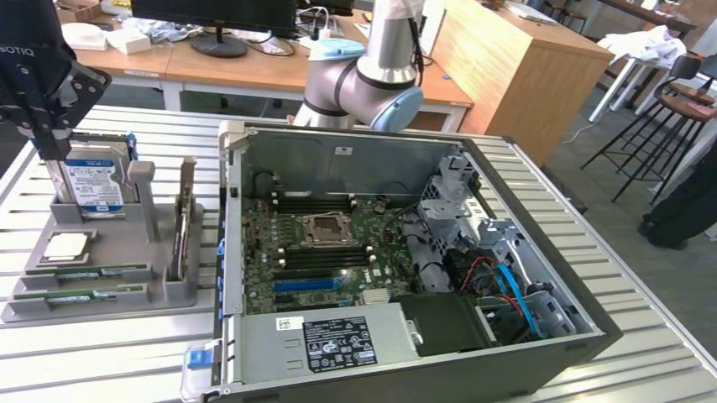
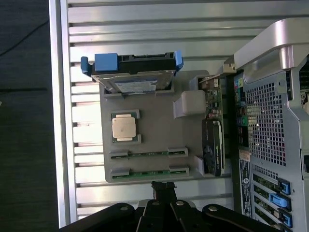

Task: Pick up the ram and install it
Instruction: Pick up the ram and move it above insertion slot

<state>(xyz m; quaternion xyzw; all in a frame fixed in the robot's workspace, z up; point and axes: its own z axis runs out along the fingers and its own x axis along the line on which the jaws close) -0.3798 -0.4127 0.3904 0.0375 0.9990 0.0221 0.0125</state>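
The gripper (image 2: 163, 186) hangs above the grey tray (image 2: 159, 130), its jaws pressed together on nothing. The ram (image 2: 148, 171) stands on edge in a tray slot beside 1 twin stick (image 2: 148, 154) and appears nearest the fingertips. A clean pick likely needs parted jaws, centred across the ram's long edges, descending squarely.

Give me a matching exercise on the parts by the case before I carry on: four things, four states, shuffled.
Things:
1. ram sticks
2. hard drive
3. processor chip
4. pincer

States:
A. standing on edge
B. shut, nothing in it
C. standing on edge, side by side in the gray holder's grooves
D. lying flat in a square recess

Pairs: 1-C, 2-A, 3-D, 4-B
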